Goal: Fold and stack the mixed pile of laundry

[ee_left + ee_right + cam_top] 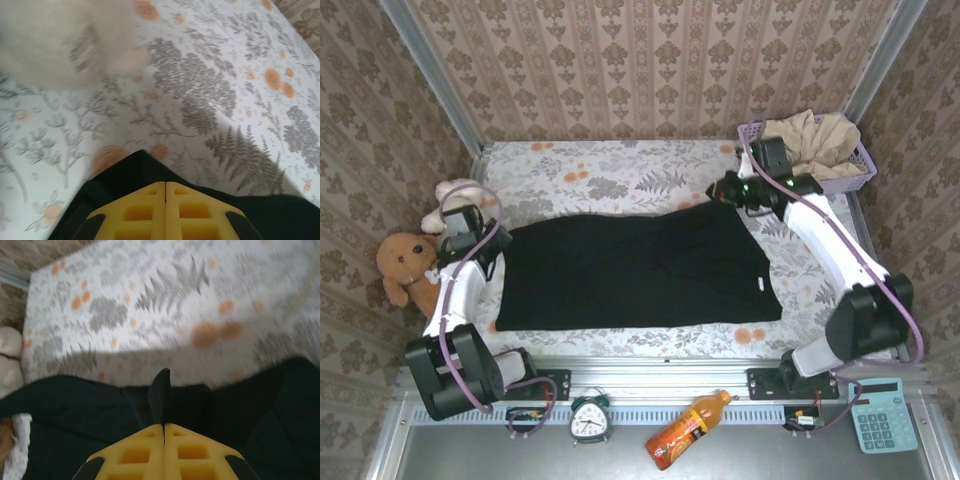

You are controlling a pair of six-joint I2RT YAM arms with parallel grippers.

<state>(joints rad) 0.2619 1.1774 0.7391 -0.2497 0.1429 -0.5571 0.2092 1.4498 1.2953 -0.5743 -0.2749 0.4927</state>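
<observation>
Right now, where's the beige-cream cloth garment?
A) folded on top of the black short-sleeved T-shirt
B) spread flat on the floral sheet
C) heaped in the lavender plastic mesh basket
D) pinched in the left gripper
C: the beige-cream cloth garment sits bunched in the lavender plastic mesh basket at the far right corner, apart from the black short-sleeved T-shirt, which is spread on the floral sheet.

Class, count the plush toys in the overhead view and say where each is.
2. The brown teddy sits at the left edge, beside the left arm; the white plush lies just beyond it. More could be hidden.
</observation>
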